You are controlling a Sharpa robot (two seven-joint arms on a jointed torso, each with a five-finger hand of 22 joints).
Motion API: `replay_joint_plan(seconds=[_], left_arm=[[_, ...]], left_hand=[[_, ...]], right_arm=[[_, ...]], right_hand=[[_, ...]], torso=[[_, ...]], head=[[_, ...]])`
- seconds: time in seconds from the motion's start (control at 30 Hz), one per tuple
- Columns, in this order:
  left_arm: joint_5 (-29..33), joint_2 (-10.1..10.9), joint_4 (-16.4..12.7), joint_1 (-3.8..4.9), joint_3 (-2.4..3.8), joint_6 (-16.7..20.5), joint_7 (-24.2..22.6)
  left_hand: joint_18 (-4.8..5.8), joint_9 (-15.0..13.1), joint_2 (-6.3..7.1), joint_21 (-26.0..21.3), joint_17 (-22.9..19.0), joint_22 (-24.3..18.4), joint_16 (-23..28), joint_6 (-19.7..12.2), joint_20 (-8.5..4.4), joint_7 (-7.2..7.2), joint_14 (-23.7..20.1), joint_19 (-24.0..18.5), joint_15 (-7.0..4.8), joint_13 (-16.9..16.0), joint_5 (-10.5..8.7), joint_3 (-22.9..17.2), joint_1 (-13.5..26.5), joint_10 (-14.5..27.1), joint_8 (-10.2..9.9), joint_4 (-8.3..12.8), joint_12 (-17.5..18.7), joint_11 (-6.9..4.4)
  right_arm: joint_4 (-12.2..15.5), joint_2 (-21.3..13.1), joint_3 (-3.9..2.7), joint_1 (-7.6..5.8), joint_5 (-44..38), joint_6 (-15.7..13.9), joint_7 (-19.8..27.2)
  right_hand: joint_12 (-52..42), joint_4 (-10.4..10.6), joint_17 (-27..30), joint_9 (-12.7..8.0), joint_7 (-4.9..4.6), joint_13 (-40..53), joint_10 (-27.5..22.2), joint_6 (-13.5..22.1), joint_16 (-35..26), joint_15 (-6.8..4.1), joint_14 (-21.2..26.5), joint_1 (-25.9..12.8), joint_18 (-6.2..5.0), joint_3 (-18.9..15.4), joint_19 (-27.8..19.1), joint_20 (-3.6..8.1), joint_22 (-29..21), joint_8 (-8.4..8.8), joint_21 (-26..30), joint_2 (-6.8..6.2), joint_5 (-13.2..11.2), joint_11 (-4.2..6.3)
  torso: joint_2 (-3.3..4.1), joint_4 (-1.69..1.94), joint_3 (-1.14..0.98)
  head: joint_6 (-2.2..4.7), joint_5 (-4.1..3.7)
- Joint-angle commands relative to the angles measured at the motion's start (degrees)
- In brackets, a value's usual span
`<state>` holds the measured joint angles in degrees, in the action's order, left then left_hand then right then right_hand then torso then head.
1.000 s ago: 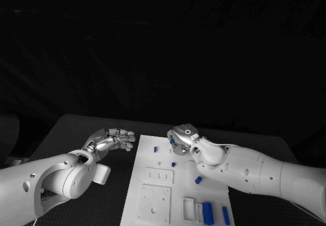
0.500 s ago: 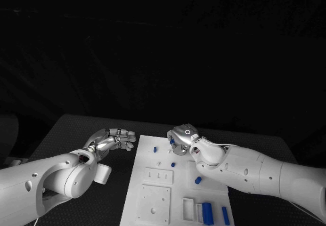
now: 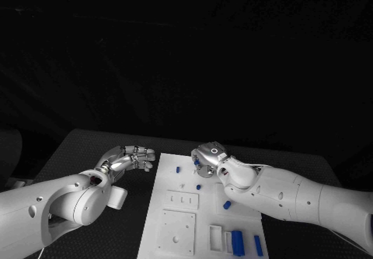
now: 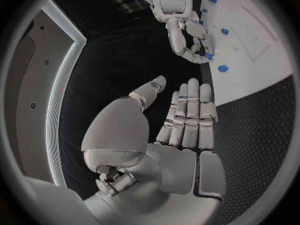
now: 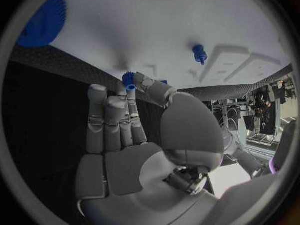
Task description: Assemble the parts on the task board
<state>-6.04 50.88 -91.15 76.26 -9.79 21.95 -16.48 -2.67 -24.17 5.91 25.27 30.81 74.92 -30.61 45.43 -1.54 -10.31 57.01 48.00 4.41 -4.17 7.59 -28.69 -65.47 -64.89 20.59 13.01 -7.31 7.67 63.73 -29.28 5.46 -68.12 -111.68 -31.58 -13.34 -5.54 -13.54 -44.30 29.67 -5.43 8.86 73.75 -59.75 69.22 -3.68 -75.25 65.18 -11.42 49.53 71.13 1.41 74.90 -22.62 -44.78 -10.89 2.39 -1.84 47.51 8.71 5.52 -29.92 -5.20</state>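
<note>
The task board (image 3: 204, 213) lay flat on the black surface (image 3: 85, 156), and everything else is placed from it. The right hand (image 3: 207, 159) hung over the board's far end, pinching a small blue part (image 5: 129, 80) between thumb and fingertip, with the other fingers straight beside it; in the left wrist view the same part (image 4: 208, 56) showed at that hand's (image 4: 187, 32) fingertips, just above the board's far edge. The left hand (image 3: 133, 158) stood off the board's left edge, over the bare surface, holding nothing, its fingers (image 4: 190, 115) straight and side by side with the thumb set apart. A blue peg (image 3: 178, 170) stood on the board near its far left corner. More blue parts (image 3: 237, 244) lay at the board's near end, and another blue part (image 3: 227, 205) sat near the middle of its right side.
</note>
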Motion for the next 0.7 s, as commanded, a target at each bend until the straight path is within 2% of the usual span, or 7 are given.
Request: replay_joint_plan(seconds=[0.03,0.47,0.53,0.7], left_arm=[[-0.28,-0.05,-0.19,0.07,0.05,-0.75,-0.39],[-0.28,-0.02,-0.23,0.08,0.05,-0.71,-0.38],[-0.28,-0.07,-0.22,0.08,0.05,-0.77,-0.33],[-0.27,-0.01,-0.21,0.08,0.05,-0.72,-0.31]], left_hand=[[-1.04,-0.04,-0.10,0.30,0.09,1.22,0.30,0.08,0.14,-0.31,0.29,-0.32,-0.05,0.07,-0.36,-0.17,0.66,0.00,-0.22,0.27,0.35,0.40],[-1.04,-0.06,-0.09,0.32,0.16,1.22,0.36,0.08,0.15,-0.32,0.29,-0.34,-0.05,0.07,-0.36,-0.20,0.69,0.00,-0.25,0.31,0.38,0.40],[-1.04,-0.06,-0.09,0.32,0.17,1.22,0.37,0.08,0.15,-0.32,0.30,-0.34,-0.05,0.07,-0.37,-0.21,0.69,0.00,-0.25,0.31,0.39,0.41],[-1.04,-0.06,-0.09,0.33,0.20,1.21,0.39,0.06,0.16,-0.33,0.30,-0.34,-0.04,0.07,-0.37,-0.20,0.75,0.00,-0.27,0.30,0.41,0.42]], right_arm=[[0.03,-0.07,0.19,0.26,0.16,2.07,0.74],[-0.42,0.12,0.24,0.25,1.14,2.77,1.02],[-0.65,0.31,0.24,0.25,1.93,2.87,1.38],[-1.21,0.69,0.30,0.25,3.23,2.13,1.83]], right_hand=[[-0.08,-0.08,0.09,0.12,-0.17,-0.04,3.52,-0.33,0.34,-0.28,0.09,0.61,-3.58,0.37,0.10,0.19,1.04,-0.14,-0.33,-0.09,0.40,-0.66],[0.14,-0.02,0.19,0.16,-0.23,-0.04,3.36,-0.16,0.29,-0.21,0.20,0.56,-3.58,0.55,-0.09,0.19,1.00,0.03,-0.25,-0.25,0.40,-0.73],[0.86,0.04,0.42,-0.01,-0.66,-0.22,2.36,0.87,0.05,0.22,0.33,0.49,-3.58,0.72,-0.46,0.18,0.91,0.73,-0.02,-1.02,0.42,-1.16],[2.12,0.72,1.06,-1.10,-2.68,-1.66,-3.32,5.30,-0.09,2.34,0.01,0.45,-3.58,0.40,-0.70,0.19,0.81,3.61,0.25,-4.15,0.48,-3.32]], torso=[[-0.07,-0.07,0.03],[-0.07,-0.13,0.00],[-0.07,-0.13,0.01],[-0.06,-0.10,0.01]], head=[[-0.10,0.03],[-0.01,0.04],[0.06,0.09],[0.03,0.14]])
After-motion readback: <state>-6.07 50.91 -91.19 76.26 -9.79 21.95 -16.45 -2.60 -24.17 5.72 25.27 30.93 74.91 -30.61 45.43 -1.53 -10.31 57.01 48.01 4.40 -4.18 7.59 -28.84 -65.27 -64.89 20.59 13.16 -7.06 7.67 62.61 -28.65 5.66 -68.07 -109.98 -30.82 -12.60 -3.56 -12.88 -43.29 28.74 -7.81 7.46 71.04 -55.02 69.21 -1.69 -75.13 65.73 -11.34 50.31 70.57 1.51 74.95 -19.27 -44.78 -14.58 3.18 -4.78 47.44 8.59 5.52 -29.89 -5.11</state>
